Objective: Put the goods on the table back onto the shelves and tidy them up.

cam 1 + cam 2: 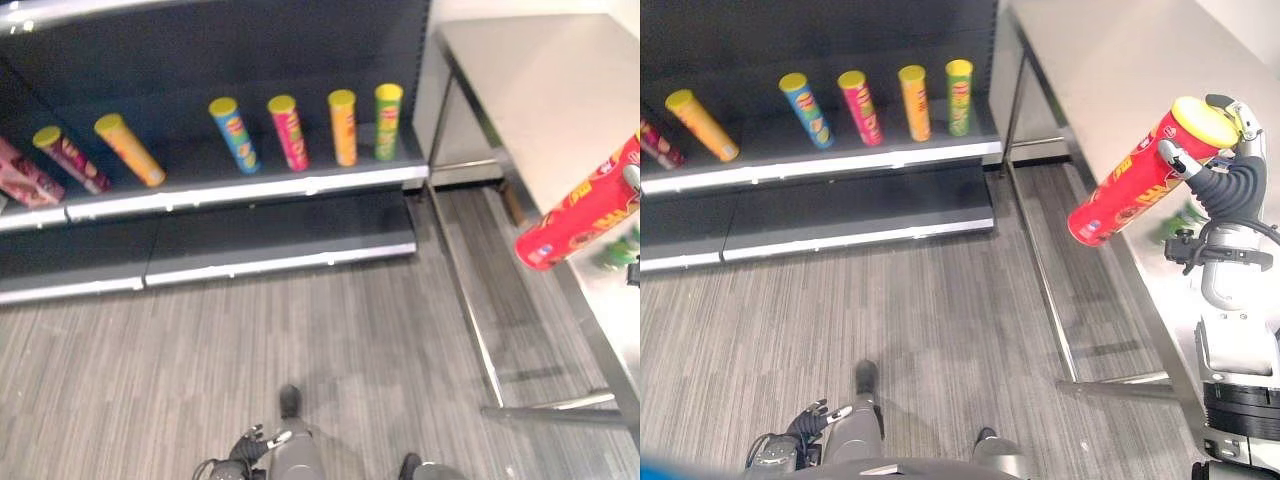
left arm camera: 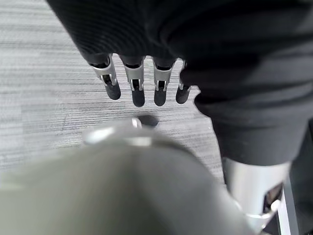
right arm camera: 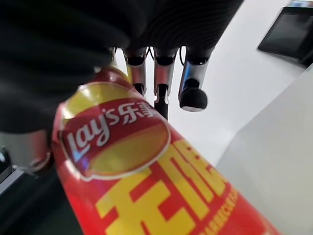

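A red chip can (image 1: 1127, 186) with a yellow lid hangs tilted in the air beside the table's (image 1: 560, 90) front edge, its base pointing down towards the floor. My right hand (image 1: 1223, 172) is shut on it near the lid, and the right wrist view shows the can (image 3: 161, 186) close up under the fingers (image 3: 190, 93). Several yellow-lidded cans stand on the dark shelf (image 1: 250, 186): blue (image 1: 235, 135), pink (image 1: 290, 133), orange (image 1: 343, 127) and green (image 1: 387, 121). My left hand (image 1: 812, 415) hangs low over the floor with its fingers (image 2: 138, 90) straight and holding nothing.
Two more cans (image 1: 130, 150) (image 1: 70, 160) stand further left on the shelf beside a pink pack (image 1: 25, 175). A green item (image 1: 1183, 222) lies on the table behind the red can. The table's metal legs (image 1: 470, 320) stand to my right, beside the shelf's right end.
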You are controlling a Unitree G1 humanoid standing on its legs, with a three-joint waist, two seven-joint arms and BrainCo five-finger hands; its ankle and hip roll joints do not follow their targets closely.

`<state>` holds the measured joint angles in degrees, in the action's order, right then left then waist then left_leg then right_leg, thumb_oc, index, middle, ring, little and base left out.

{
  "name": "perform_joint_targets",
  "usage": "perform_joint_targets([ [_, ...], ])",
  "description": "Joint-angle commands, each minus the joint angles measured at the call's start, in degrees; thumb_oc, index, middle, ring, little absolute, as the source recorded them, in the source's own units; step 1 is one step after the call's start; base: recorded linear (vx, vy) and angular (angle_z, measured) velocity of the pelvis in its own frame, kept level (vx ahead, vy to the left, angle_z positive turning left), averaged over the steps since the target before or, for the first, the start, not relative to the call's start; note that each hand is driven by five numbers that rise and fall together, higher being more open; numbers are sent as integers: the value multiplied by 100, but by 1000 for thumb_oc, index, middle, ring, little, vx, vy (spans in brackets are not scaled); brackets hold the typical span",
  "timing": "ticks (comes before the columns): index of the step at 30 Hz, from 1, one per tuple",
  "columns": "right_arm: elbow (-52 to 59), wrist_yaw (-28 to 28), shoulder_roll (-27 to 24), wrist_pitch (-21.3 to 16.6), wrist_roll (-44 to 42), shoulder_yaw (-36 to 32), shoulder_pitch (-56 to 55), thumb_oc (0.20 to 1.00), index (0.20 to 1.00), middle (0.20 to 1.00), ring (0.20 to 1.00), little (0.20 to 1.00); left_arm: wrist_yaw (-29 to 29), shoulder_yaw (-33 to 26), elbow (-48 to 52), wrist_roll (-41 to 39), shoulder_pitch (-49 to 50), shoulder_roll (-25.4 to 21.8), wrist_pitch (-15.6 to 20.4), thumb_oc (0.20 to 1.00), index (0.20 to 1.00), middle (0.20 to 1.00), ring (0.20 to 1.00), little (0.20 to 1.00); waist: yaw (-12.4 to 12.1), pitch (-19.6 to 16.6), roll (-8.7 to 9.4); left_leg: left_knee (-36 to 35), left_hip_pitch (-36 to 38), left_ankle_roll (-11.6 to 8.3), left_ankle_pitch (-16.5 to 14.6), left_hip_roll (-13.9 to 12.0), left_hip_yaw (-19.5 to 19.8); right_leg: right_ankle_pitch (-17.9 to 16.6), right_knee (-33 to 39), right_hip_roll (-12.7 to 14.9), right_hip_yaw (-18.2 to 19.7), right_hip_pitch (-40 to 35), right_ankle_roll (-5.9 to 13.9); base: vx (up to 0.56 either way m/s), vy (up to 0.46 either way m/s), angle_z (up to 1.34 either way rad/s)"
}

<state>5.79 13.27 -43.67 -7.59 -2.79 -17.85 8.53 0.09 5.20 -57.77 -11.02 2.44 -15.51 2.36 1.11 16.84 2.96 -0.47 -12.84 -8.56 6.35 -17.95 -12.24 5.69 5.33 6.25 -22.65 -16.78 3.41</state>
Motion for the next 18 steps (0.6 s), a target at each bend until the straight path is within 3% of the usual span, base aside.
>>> perform_joint_targets([
  [1, 301, 105, -649, -71, 424, -452, -85, 200, 200, 200, 200, 200, 97, 40, 4, 81, 12, -166, 95, 1000, 1000, 1000, 1000, 1000, 44, -572, -230, 125, 551, -343, 16, -23, -136, 695, -454, 540, 97, 169, 678, 228, 391, 32],
  [2, 335, 88, -595, -46, 449, -453, -72, 200, 200, 200, 200, 200, 89, 44, 5, 126, 1, -197, 96, 1000, 1000, 1000, 1000, 1000, 21, -604, -195, 228, 527, -264, -81, 86, -160, 618, -566, 707, 50, 173, 737, 228, 398, 28],
  [4, 345, 85, -582, -39, 453, -458, -77, 200, 200, 200, 200, 200, 88, 43, 5, 128, 1, -206, 95, 1000, 1000, 1000, 1000, 1000, 24, -616, -163, 260, 506, -244, -108, 123, -165, 626, -588, 754, 45, 188, 761, 127, 210, 24],
  [5, 298, 97, -519, 14, 620, -328, 23, 200, 200, 200, 200, 200, 92, 55, 27, 192, -36, -277, 82, 1000, 1000, 1000, 1000, 1000, -38, -656, -81, 386, 604, 16, -424, 434, -204, 448, -1053, 1183, 36, 270, 851, 253, 440, 39],
  [6, 270, 106, -514, 41, 677, -287, 52, 200, 200, 200, 200, 200, 99, 67, 46, 209, -61, -328, 84, 1000, 1000, 1000, 1000, 1000, -64, -681, -42, 400, 694, 172, -576, 652, -245, 224, -1389, 1440, 30, 359, 883, 315, 591, 37],
  [8, 286, 83, -482, 71, 722, -151, 181, 200, 200, 200, 200, 200, 120, 91, 83, 242, -78, -386, 69, 1000, 1000, 1000, 1000, 1000, -58, -639, -23, 328, 933, 452, -788, 1056, -283, -413, -2332, 1874, 182, 742, 751, 208, 470, 49],
  [9, 305, 77, -463, 79, 727, -104, 207, 200, 200, 200, 200, 200, 129, 108, 113, 255, -89, -420, 55, 1000, 1000, 1000, 1000, 1000, -38, -600, -31, 298, 1004, 559, -854, 1209, -248, -653, -2716, 1957, 314, 916, 687, 292, 503, 53],
  [10, 324, 53, -425, 89, 770, -97, 142, 200, 200, 200, 200, 200, 118, 196, 121, 377, -139, -473, 18, 1000, 1000, 1000, 1000, 1000, 150, -484, -133, 118, 1231, 687, -932, 1383, -14, -547, -3326, 1578, 958, 1445, 552, 208, 329, 58],
  [11, 330, 51, -428, 91, 771, -104, 139, 200, 200, 200, 200, 200, 118, 198, 121, 378, -144, -468, 18, 1000, 1000, 1000, 1000, 1000, 133, -500, -149, 106, 1207, 685, -909, 1364, -28, -549, -3352, 1562, 978, 1500, 533, 319, 338, 78],
  [12, 392, 9, -437, 84, 776, -168, 19, 200, 200, 200, 200, 200, 99, 191, 104, 382, -189, -461, 23, 1000, 1000, 1000, 1000, 1000, 275, -393, -238, -63, 1436, 701, -953, 1477, 85, -155, -3280, 1231, 1188, 1858, 515, 215, 169, 112],
  [14, 488, -49, -380, 41, 715, -174, 46, 200, 200, 200, 200, 200, 68, 235, 98, 410, -264, -468, 29, 1000, 1000, 1000, 1000, 1000, 364, -290, -322, -171, 1566, 682, -974, 1499, 193, 59, -2889, 993, 968, 2155, 451, 281, 140, 84],
  [15, 574, -87, -331, -16, 699, -104, 98, 200, 200, 200, 200, 200, 25, 291, 62, 476, -356, -458, 31, 1000, 1000, 1000, 1000, 1000, 490, -193, -321, -249, 1798, 672, -1089, 1591, 280, 115, -2346, 679, 837, 2444, 499, 216, 52, 46],
  [16, 575, -88, -329, -15, 700, -104, 104, 200, 200, 200, 200, 200, 25, 287, 60, 478, -362, -458, 33, 1000, 1000, 1000, 1000, 1000, 498, -191, -330, -248, 1784, 673, -1073, 1580, 287, 74, -2297, 664, 821, 2430, 492, 254, 33, 43],
  [18, 615, -124, -260, -58, 709, -21, 99, 200, 200, 200, 200, 200, 1, 306, -8, 593, -414, -417, 14, 1000, 1000, 1000, 1000, 1000, 599, -169, -271, -255, 1982, 666, -1215, 1703, 342, -118, -1613, 362, 682, 2621, 573, 248, 11, 59],
])
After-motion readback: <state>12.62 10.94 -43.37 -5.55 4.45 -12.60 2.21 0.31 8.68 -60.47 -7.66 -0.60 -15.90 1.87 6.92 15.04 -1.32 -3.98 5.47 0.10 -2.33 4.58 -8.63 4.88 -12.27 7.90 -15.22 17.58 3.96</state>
